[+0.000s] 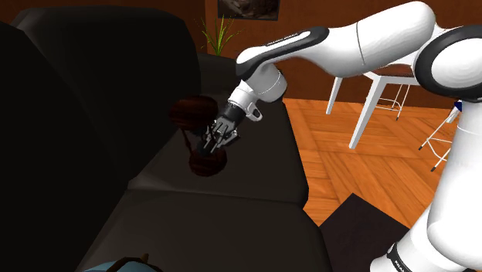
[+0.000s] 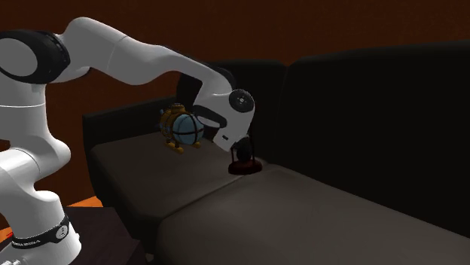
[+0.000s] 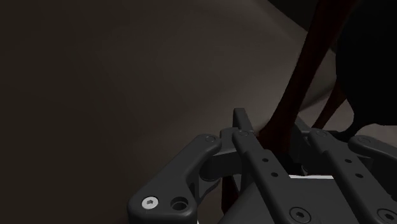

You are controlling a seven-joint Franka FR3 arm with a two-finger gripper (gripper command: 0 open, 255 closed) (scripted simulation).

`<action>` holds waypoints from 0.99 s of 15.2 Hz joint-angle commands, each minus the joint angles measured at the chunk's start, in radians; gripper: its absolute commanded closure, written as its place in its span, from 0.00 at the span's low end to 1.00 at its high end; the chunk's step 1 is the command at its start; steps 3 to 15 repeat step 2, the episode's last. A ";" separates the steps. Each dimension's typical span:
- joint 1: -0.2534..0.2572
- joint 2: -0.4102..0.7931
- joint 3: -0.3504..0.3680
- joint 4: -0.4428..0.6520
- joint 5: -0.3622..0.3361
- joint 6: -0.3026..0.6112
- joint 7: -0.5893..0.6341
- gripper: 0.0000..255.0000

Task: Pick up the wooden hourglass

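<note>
**Shoulder view: gripper is on the hourglass, but that grip looks sketchy**

So the hourglass is dark reddish-brown and stands on the seat of the dark sofa, far from the robot's stand and towards the shoulder view's left. As far as I can tell its base is resting on the cushion, so I'd say the lift hasn't happened yet. The gripper is down at its side, between the top and bottom discs.

In the wrist view the gripper has its fingers close together, with one of the hourglass's thin side posts pinched between them. It looks clamped on that post, not on the body.

What worries me:

- One skinny post, way off-centre. My guess is the hourglass swings or twists in the jaws as soon as it leaves the cushion.
- The cushion is soft, so a lift that isn't straight up could drag the base and tip the hourglass.
- In the second exterior view a blue-and-gold globe-like thing sits near the arm's wrist, at that view's left of the hourglass. A sloppy pull-back could knock it.

I'd go slow and straight up.
</note>
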 commanded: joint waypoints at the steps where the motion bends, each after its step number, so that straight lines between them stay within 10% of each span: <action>1: 0.001 -0.007 0.001 0.009 -0.002 -0.008 0.013 1.00; 15: 0.001 -0.007 0.001 0.009 -0.002 -0.008 0.013 1.00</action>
